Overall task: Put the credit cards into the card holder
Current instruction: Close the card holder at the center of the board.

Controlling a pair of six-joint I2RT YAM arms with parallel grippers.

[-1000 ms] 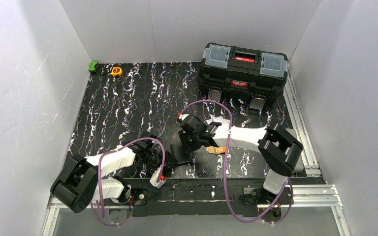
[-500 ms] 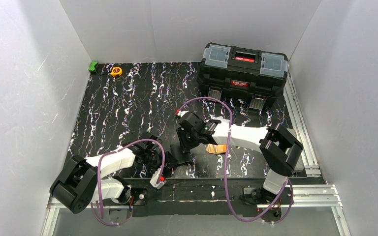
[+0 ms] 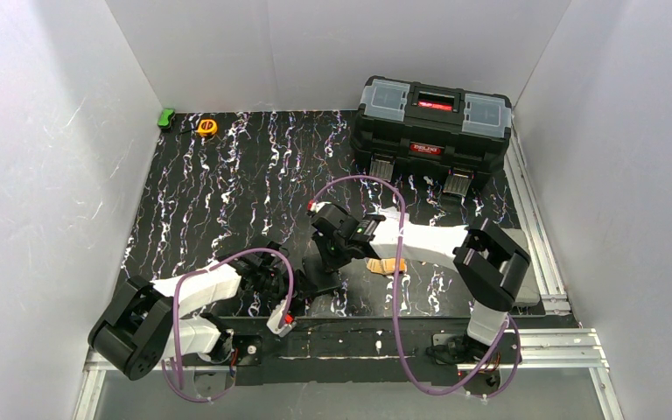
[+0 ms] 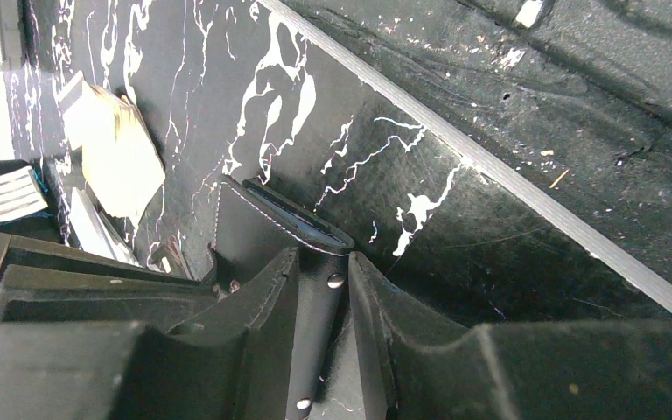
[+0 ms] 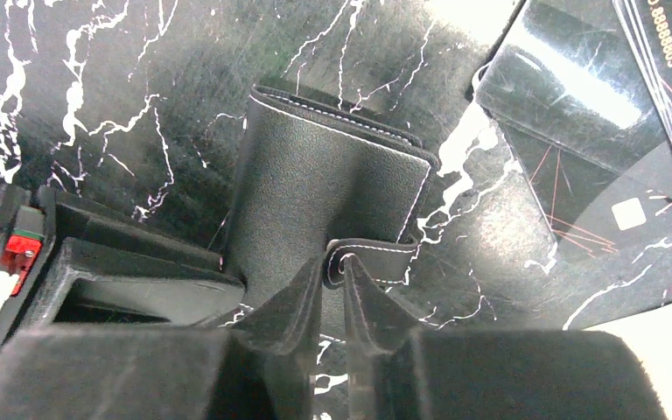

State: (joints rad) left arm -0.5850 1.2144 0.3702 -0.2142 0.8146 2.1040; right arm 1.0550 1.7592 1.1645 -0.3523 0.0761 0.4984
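Note:
The black card holder (image 5: 328, 179) stands on the marbled black table between both grippers, and it also shows in the left wrist view (image 4: 254, 227). My right gripper (image 5: 334, 261) is shut on its clasp tab (image 5: 376, 259). My left gripper (image 4: 322, 258) is shut on the holder's studded edge. In the top view the left gripper (image 3: 304, 284) and right gripper (image 3: 325, 265) meet near the table's front middle. The credit cards (image 3: 391, 265) lie in a small orange-yellow stack just right of the right gripper, and they also show in the right wrist view (image 5: 665, 44) and the left wrist view (image 4: 122, 153).
A large black toolbox (image 3: 433, 122) stands at the back right. A yellow tape measure (image 3: 206, 127) and a small green object (image 3: 166, 117) lie at the back left corner. White walls enclose the table on three sides.
The right arm's wrist has shifted slightly left and back, which uncovers more of the card stack. The left arm has barely moved.

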